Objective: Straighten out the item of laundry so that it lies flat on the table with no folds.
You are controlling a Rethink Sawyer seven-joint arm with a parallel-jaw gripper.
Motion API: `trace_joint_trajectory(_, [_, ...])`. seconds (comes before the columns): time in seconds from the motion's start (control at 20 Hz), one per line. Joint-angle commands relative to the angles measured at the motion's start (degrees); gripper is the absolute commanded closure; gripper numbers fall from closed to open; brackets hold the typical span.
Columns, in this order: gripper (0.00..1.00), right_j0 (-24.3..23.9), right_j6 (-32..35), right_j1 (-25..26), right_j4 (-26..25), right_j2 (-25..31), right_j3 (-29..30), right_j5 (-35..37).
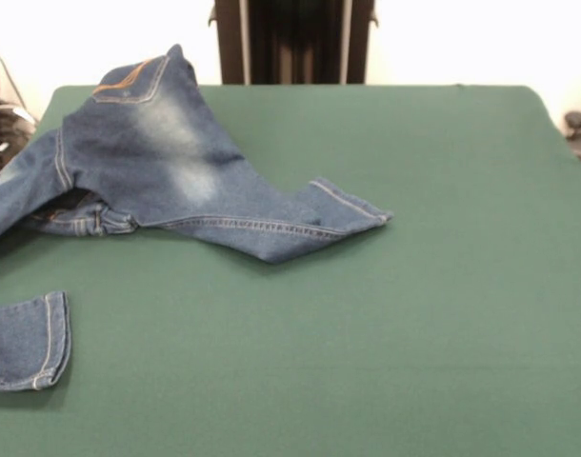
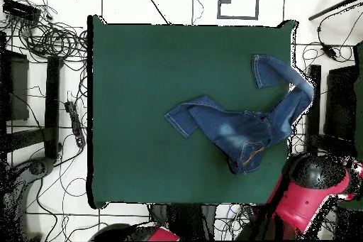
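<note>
The blue denim jeans (image 1: 167, 162) lie crumpled on the left part of the green table (image 1: 414, 305). The waistband with orange stitching sits raised near the far edge. One leg stretches right, twisted, to a hem near the table's middle. The other leg runs off the picture's left edge, and its hem shows again at the near left. In the overhead view the jeans (image 2: 241, 129) lie at the table's (image 2: 142, 111) right side, one leg bent along the right edge. The red arm (image 2: 312, 189) is drawn back beyond the table's corner. I see no gripper.
The robot's dark pedestal (image 1: 295, 43) stands behind the far edge. In the overhead view, tangled cables (image 2: 49, 40) and black stands lie on the floor at the left, and black frames (image 2: 340, 104) stand at the right of the table.
</note>
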Motion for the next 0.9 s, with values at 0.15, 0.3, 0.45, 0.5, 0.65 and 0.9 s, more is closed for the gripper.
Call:
trace_joint_trajectory(0.15, [0.00, -1.2, 9.3, 2.4, -13.4, 7.2, 4.3, 9.9])
trace_joint_trajectory(0.3, [0.00, -1.8, 11.8, 2.4, -15.5, 7.5, 4.3, 9.9])
trace_joint_trajectory(0.45, [0.00, -2.0, 12.9, 2.3, -15.7, 7.8, 4.4, 9.6])
trace_joint_trajectory(0.5, [0.00, -1.8, 12.5, 2.3, -14.8, 7.8, 4.4, 9.5])
trace_joint_trajectory(0.65, [0.00, 1.1, -6.4, 1.0, 5.5, 11.1, 5.4, 3.7])
trace_joint_trajectory(0.9, [0.00, -0.4, -16.1, -6.4, 26.8, 24.2, 5.0, -17.8])
